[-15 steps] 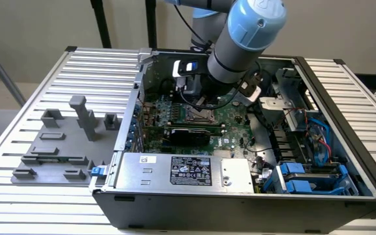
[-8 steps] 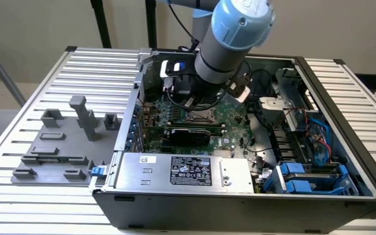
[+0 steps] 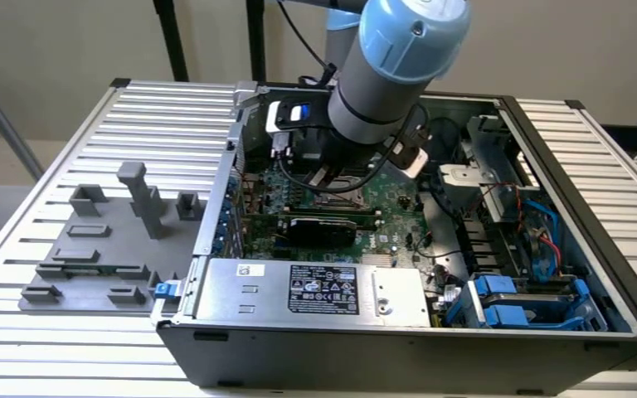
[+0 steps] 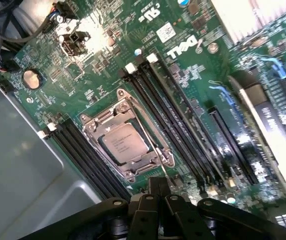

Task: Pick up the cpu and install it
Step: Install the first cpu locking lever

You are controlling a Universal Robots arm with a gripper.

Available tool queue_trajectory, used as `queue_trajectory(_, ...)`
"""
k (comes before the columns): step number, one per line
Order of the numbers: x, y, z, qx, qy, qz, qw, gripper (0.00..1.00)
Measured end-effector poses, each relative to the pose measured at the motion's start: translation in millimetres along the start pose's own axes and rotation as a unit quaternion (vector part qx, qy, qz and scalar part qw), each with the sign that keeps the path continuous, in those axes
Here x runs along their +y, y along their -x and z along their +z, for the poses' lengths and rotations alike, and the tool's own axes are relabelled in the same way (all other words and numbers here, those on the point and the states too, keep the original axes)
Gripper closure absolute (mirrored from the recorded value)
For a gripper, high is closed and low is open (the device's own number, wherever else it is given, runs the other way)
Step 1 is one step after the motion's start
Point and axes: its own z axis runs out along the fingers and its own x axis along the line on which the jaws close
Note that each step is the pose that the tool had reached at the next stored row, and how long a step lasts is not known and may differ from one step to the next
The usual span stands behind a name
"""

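- The cpu (image 4: 123,141) is seen seated in the socket (image 4: 127,141) on the motherboard (image 4: 183,80).
- The gripper (image 4: 159,186) is closed, holding nothing.
- Pins could be bent if the chip sits crooked.

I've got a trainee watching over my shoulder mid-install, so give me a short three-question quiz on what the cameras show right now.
1. True or false: the cpu lies inside the metal-framed socket on the motherboard.
2. Multiple choice: in the exterior view, the grey fixture blocks sit where? A) inside the computer case B) on the slatted table to the exterior view's left of the case C) on top of the power supply
3. Fill in: the claw is ____ and holds nothing.

Key: 1 true; 2 B; 3 shut
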Motion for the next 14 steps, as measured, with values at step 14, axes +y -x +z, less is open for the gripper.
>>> queue_trajectory(14, -3.0, 8.7, 20.0, -0.0043, 0.0013, 0.002, 1.0, 0.88)
